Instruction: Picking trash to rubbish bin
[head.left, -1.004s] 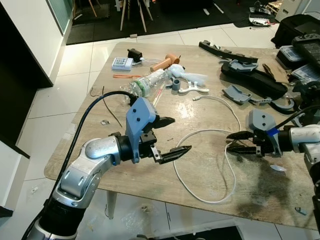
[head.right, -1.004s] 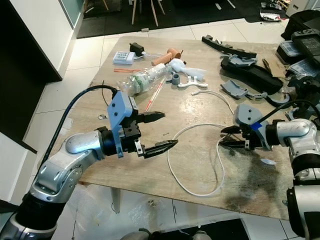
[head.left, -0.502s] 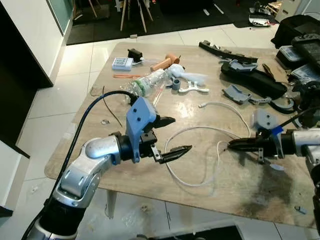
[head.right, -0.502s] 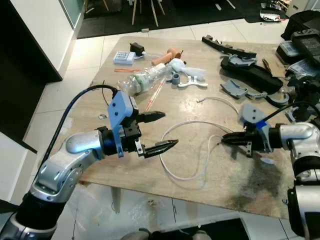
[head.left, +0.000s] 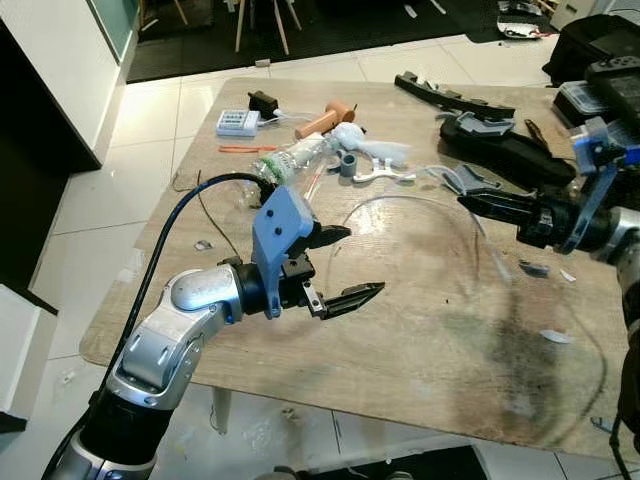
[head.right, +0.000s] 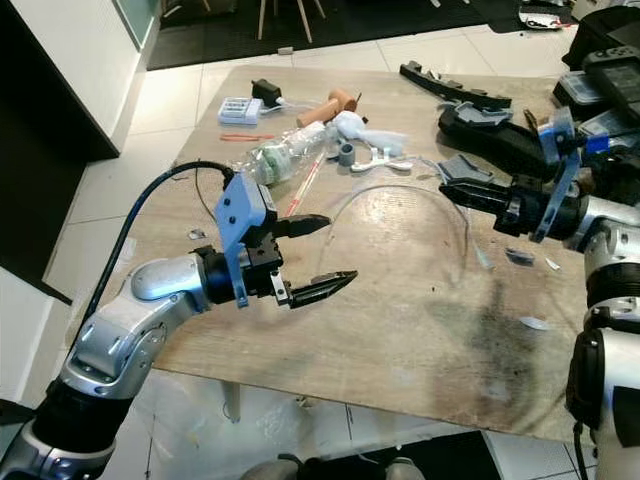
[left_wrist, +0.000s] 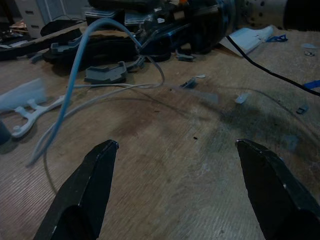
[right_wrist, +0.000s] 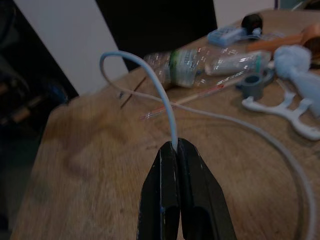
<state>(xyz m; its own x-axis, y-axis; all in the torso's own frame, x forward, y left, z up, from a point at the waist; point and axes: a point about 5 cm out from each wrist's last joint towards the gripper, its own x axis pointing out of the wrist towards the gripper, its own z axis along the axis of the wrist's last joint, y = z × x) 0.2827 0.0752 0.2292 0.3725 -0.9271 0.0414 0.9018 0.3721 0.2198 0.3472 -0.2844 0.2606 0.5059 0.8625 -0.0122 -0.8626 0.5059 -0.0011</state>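
My right gripper (head.left: 467, 201) is raised over the right half of the wooden table (head.left: 420, 380), shut on a white cable (head.right: 400, 190). In the right wrist view the cable (right_wrist: 165, 95) comes out from between the shut fingertips. It hangs in a blurred arc from the gripper down to the tabletop. My left gripper (head.left: 360, 262) hovers open over the table's front left, with nothing between its fingers (left_wrist: 95, 185). A crushed clear plastic bottle (head.left: 295, 160) lies at the back left of the table, beyond the left gripper.
A wooden-handled tool (head.left: 325, 122), a white plastic part (head.left: 375, 175), a small white box (head.left: 238, 122) and a red stick lie near the bottle. Black and grey parts (head.left: 500, 150) crowd the back right. Small scraps (head.left: 556, 337) dot the table's right side. Tiled floor surrounds the table.
My right gripper shut on the white cable and lifted it up toward the back right, pulling the cable off the tabletop into an arc. The left arm held its place.
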